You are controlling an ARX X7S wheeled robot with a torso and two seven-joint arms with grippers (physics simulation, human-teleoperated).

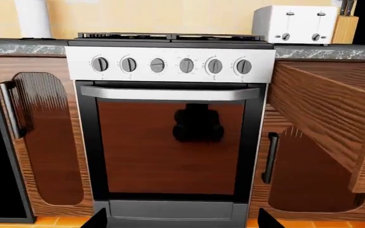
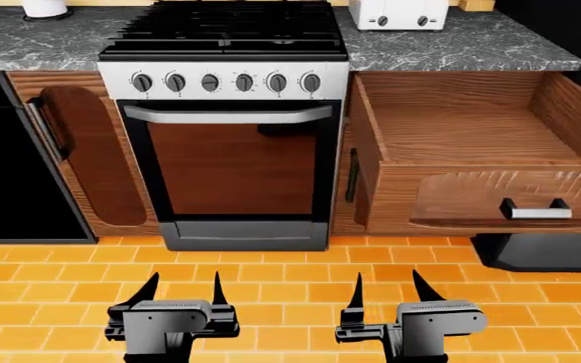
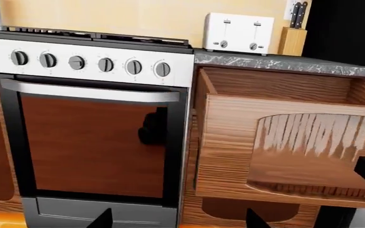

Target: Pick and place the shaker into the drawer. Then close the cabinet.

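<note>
A: The head view shows most of the drawer, pulled out right of the stove, nothing inside. Shaker?

B: I cannot see it. Left gripper and right gripper hang over the floor, jaws apart, holding nothing.

Showing on inspection: one stove carrying six knobs, one toaster, one open drawer, two grippers — left and right — one knife block, and two cabinet doors.
</note>
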